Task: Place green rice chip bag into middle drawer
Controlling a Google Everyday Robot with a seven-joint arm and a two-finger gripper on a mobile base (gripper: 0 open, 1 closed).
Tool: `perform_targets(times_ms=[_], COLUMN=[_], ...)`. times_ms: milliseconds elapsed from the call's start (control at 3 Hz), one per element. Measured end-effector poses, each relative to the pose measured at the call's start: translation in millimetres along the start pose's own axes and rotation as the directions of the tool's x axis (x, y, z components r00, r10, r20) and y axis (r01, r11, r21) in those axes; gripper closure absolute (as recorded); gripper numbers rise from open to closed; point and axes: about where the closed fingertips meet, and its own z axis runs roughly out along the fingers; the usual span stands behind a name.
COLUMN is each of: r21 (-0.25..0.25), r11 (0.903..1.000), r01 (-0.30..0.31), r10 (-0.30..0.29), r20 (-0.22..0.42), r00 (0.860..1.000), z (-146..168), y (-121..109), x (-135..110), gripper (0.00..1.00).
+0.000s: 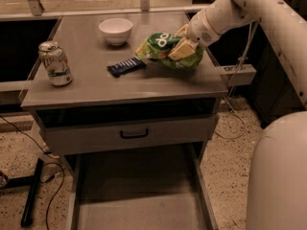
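step: lift & carry the green rice chip bag [165, 49] off the worktop [120, 87]; by my read the grasp is made, transfer not begun.
end effector [181, 47]: at the bag's 3 o'clock side, fingers pinched onto its right half; bag looks tilted, left edge near the worktop.
how-to: raise straight up w/o squeezing harder, clear the worktop's front lip, then swing toward 6 o'clock & lower over the middle drawer [139, 210], pulled out below. Release low; a light bag may flutter.
bag: crinkly glossy film, puffy, deforms easily.
wrapper [126, 66]: dark, flat, at the bag's 8 o'clock; don't drag it.
bowl [115, 30]: white, smooth, round.
can [55, 63]: upright metal cylinder, far left.
drawer: grey, flat floor, low walls.
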Motion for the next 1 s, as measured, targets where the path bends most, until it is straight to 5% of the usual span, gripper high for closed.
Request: perform_targets(times_ms=[667,1000], r21=[0.048,0.085], r11=[0.9962,0.9915], r01=[0.072,0.099], r10=[-0.074,-0.102], r20=[0.039,0.039], r00=[0.996,0.994], z=[-40,-59], y=[30,58], x=[-8,7], gripper=[1.0,1.0])
